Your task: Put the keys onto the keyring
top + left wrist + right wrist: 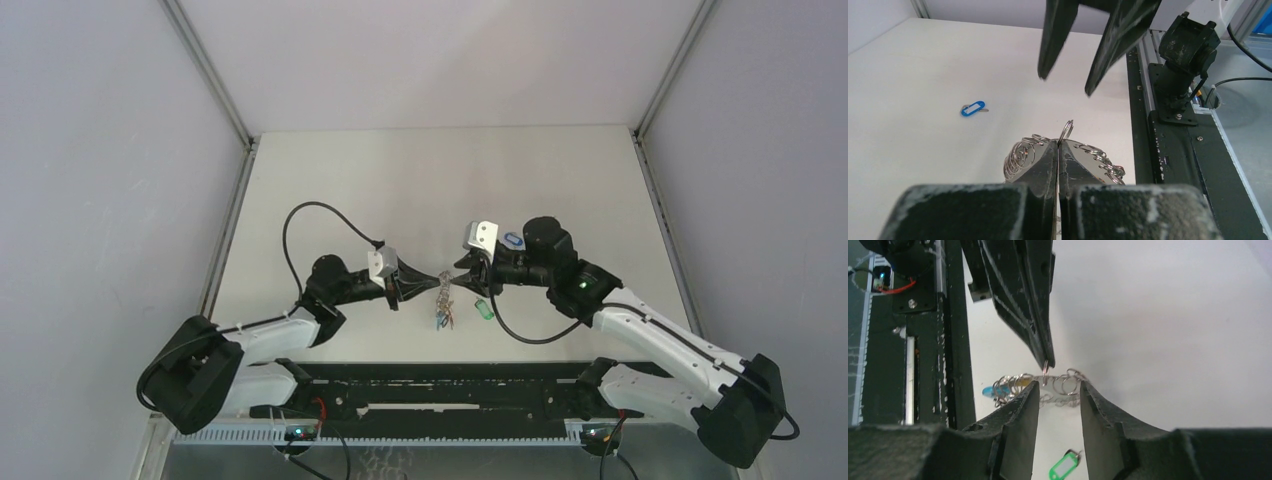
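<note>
The keyring [443,300] hangs above the table as a bunch of small silver links [1020,155] with a light-blue sleeve [992,390] at one end. My left gripper [1059,144] is shut on one small link at the top of the bunch, its tip [1047,360] coming down from above in the right wrist view. Facing it, my right gripper [1057,386] is open, its fingertips just short of the links [1065,382] with nothing between them. A green-tagged key [1064,466] lies on the table below, also in the top view [484,310].
A blue-tagged key [973,108] lies alone on the white table, beyond the right arm's wrist [514,240]. The black base rail [430,385] with cables runs along the near edge. Grey walls [120,150] close in the table on three sides.
</note>
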